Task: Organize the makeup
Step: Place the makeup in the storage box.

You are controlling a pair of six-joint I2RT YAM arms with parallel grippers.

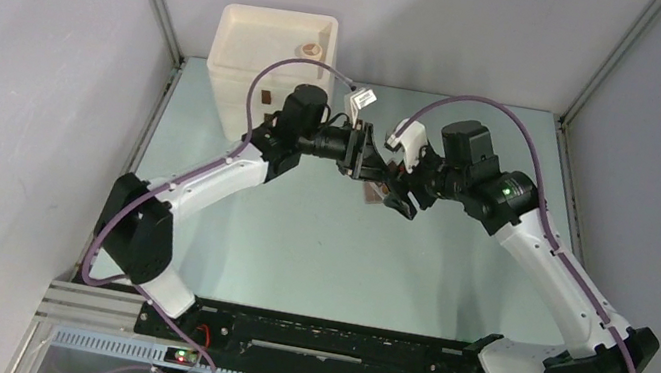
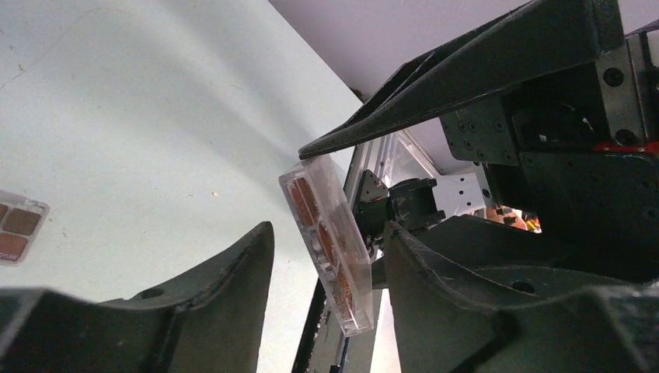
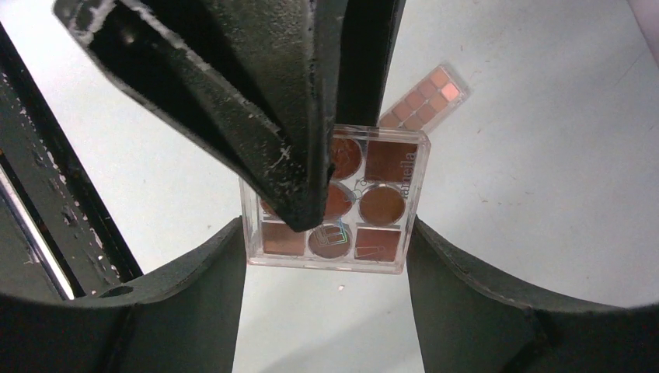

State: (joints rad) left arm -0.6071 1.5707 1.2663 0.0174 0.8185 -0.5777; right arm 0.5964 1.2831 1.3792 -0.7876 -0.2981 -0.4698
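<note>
Clear square palette (image 3: 381, 206) hangs above the surface (image 3: 544, 194), pinched edge to edge in the right gripper (image 3: 326, 237). The left gripper (image 2: 330, 233) brackets its faces, fingers spread, slim gaps showing. Close squarely at centre — free the right side only once the new hold feels firm.

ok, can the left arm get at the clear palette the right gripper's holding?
Probably yes. The clear palette sits edge-on between the open fingers of the left gripper, with a gap on each side. The right gripper clamps its other two edges, so the faces look free to pinch.
</note>
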